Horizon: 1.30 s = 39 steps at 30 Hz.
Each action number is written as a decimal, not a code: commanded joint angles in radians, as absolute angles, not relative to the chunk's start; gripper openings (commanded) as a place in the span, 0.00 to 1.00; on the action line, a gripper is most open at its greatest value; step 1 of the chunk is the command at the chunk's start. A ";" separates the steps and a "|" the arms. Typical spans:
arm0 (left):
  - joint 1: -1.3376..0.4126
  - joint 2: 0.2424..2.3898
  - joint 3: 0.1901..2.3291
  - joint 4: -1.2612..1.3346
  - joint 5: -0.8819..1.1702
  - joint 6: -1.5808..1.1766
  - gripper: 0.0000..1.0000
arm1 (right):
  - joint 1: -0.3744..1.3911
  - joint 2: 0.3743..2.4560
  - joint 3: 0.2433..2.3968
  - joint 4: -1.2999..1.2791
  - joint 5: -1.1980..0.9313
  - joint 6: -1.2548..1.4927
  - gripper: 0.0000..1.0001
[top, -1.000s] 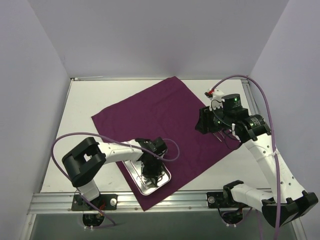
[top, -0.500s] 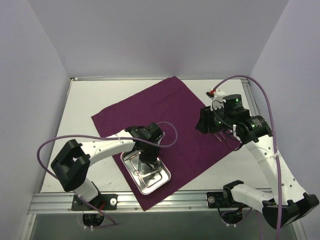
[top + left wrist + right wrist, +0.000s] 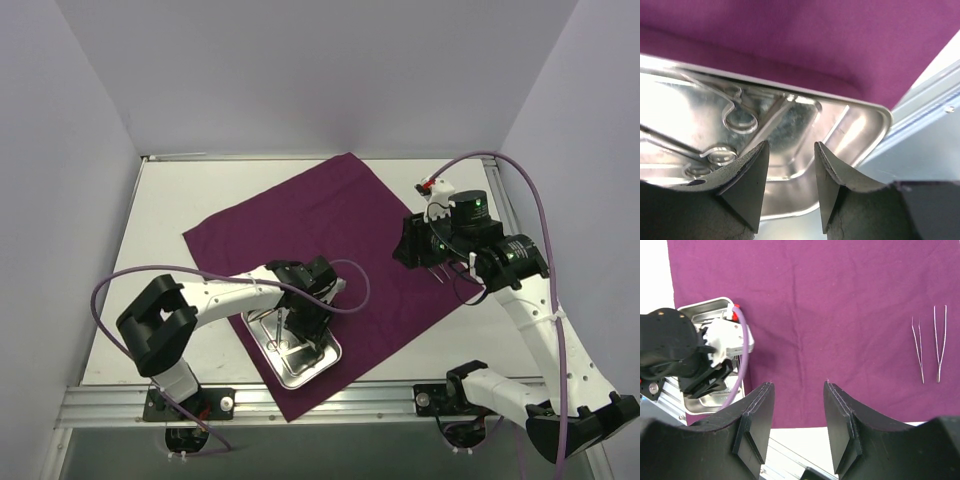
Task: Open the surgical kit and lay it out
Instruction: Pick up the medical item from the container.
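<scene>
Hovering low inside steel tray [image 3: 318, 368], lower centre of top view: left gripper [image 3: 790, 150], fingers apart, empty. Cloth wrap [image 3: 330, 220] already spread flat. Two tweezers [image 3: 939, 372] laid out, right of right-wrist view. Ring-handled instruments [image 3: 740, 120] left in tray. Right gripper [image 3: 797, 390] parted, empty.

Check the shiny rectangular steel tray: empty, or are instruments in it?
Not empty. The left wrist view shows small ring-handled metal instruments lying inside the shiny rectangular steel tray, ahead of the open left hand.
</scene>
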State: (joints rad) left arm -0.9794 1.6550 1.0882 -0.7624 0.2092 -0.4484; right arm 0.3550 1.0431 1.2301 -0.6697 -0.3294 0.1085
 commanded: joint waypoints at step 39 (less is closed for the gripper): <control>-0.931 1.560 1.373 -1.037 0.184 -0.399 0.02 | 0.362 1.134 1.302 -0.612 -0.337 0.146 0.50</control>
State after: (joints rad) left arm -0.9668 1.6630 1.2816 -0.9432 0.1139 -0.3649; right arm 0.3550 1.1198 1.2354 -0.6563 -0.3294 0.1322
